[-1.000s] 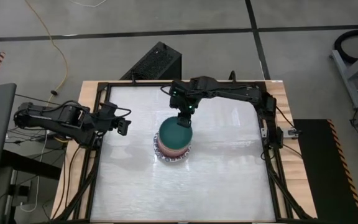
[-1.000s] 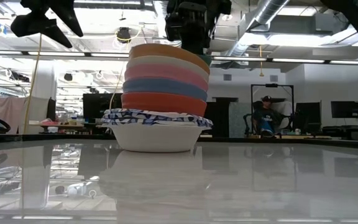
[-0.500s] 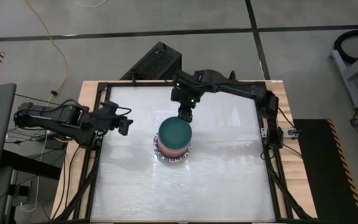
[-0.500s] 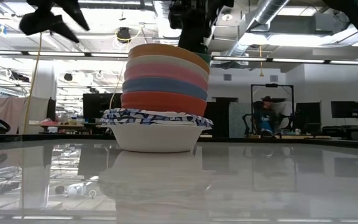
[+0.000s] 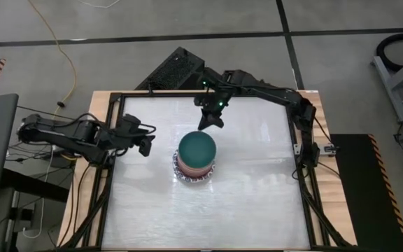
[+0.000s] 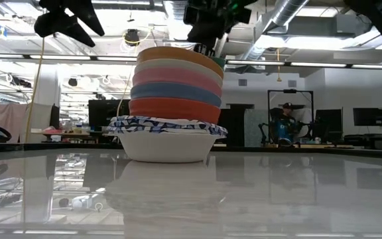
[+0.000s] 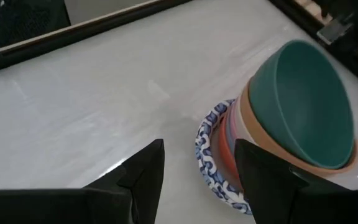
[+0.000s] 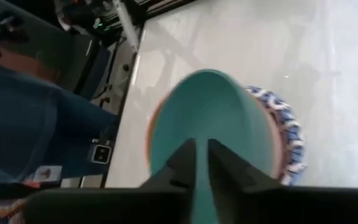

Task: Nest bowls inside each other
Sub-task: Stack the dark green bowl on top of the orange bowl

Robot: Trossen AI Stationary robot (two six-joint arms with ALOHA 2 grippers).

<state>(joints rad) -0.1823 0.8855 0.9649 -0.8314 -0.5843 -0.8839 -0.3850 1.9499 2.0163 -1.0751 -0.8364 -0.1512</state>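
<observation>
My right claw (image 5: 211, 120), nearly clenched and holding nothing, hangs just behind the nested bowls (image 5: 196, 157); my released left claw (image 5: 144, 138) waits beside them.

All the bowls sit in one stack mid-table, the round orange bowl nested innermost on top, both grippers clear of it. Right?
Not quite. The innermost top bowl is the round green bowl, as the high view shows; the orange bowl sits just beneath. Left gripper and right gripper are clear.
</observation>
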